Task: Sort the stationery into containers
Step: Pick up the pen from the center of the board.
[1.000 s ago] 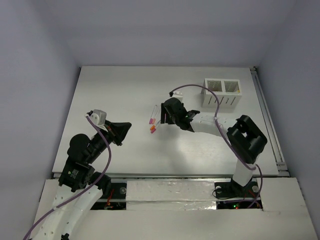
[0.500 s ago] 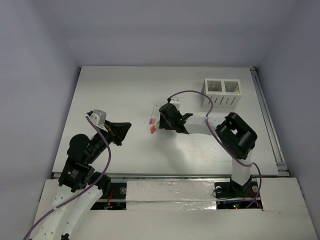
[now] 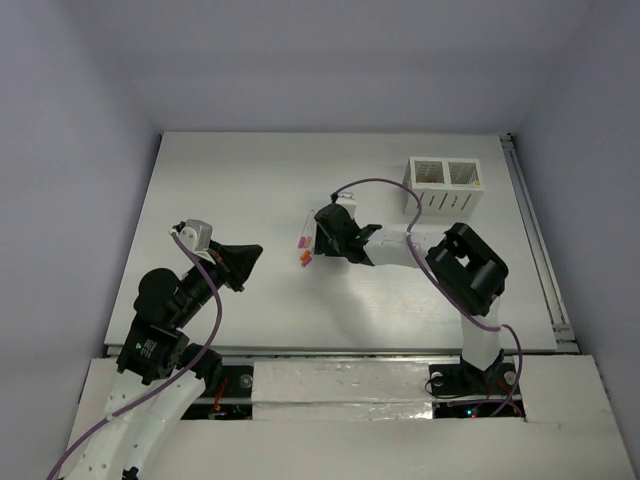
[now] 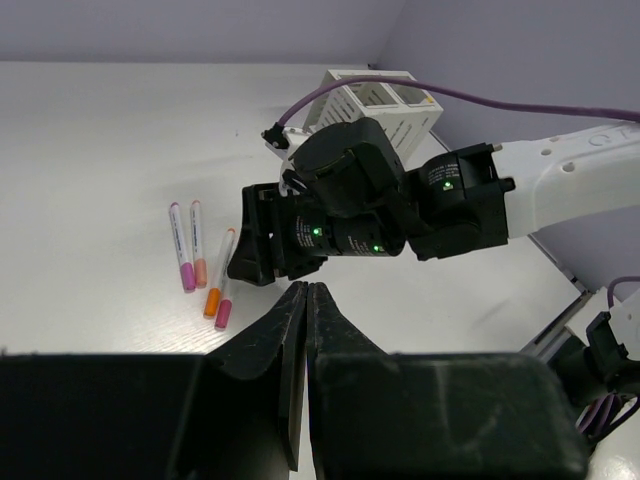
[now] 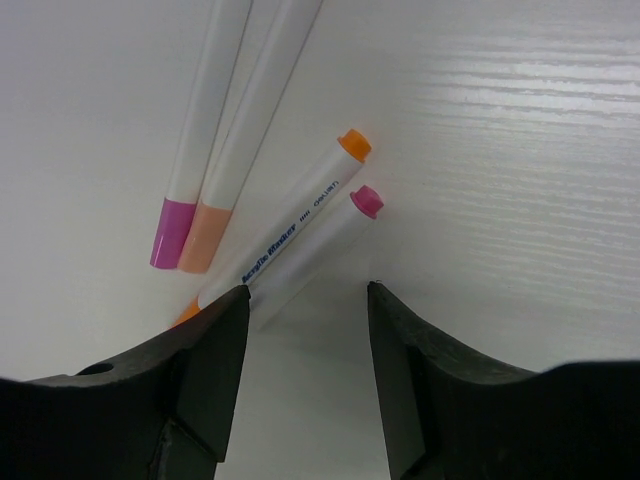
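Right gripper (image 5: 307, 300) hangs open over two pens (image 5: 285, 225). Closing off-centre, I could pinch both or roll one away.

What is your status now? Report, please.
Right gripper open, low at the pens, none gripped. Left gripper shut, holding nothing. Holder stands apart; nothing seen in between.

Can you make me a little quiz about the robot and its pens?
1. True or false: the left gripper holds a pen.
2. How many pens show in the left wrist view?
3. The right gripper is: A) open, beside the pens; B) shut on a pen; C) shut, far from the pens.
Key: 1 false, it is shut on nothing; 2 four; 3 A.
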Tool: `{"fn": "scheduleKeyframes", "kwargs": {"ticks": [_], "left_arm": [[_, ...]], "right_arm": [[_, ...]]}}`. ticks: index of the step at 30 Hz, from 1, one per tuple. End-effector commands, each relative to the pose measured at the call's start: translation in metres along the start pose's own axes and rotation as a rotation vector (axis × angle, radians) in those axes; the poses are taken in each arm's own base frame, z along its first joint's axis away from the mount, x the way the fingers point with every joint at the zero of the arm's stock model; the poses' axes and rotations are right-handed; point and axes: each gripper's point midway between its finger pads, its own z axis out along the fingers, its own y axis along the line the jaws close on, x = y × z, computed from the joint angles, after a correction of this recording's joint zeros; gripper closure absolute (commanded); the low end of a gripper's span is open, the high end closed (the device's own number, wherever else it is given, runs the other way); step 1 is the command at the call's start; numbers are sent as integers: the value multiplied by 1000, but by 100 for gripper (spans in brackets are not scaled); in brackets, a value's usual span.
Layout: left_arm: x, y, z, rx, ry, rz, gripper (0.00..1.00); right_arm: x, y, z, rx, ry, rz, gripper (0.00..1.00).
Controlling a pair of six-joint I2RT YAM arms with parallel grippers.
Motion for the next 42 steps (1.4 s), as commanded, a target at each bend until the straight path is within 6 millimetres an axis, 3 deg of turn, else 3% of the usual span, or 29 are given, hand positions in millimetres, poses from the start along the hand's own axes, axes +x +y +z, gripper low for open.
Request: {"fn": "scheduleKeyframes", "kwargs": {"ticks": [1,4,10,14,15,18,24,32,35,39,41,42], "left_arm": [[-15,-10,-3,34,-46,11,100],[-15,-10,-3,36,-44,10,100],[-16,-11,-3,37,-46,13,100],[-15,-11,-3,38,-44,14,100],[-15,-11,-3,37,-43,12,100],[-16,-11,-3,39,-46,14,99],[-16,-11,-3,40,-47,13,99],[-18,-13,-5,45,-53,18,99],[-18,-13,-5,45,-54,20,99],[-18,-12,-6,42,-56,18,99],[-18,-12,-5,40,-55,18,99],[-17,-12,-5,41,-53,18,99]], "right_arm": [[-5,2,9,37,-22,-1,45],[-4,-6,9,72,-30,-17,50],[-8,-23,3,147,-30,-103,70],[-8,-37,-4,193,-9,-220,77],[-6,-39,-6,199,6,-231,77],[-2,-35,-8,166,35,-254,60],[8,-36,-2,183,106,-303,58],[11,-48,4,246,161,-363,76],[13,-48,4,244,170,-365,91],[-14,-57,-13,277,40,-299,99],[-55,-50,-39,248,-94,-240,100],[-59,-52,-47,241,-115,-234,100]]}}
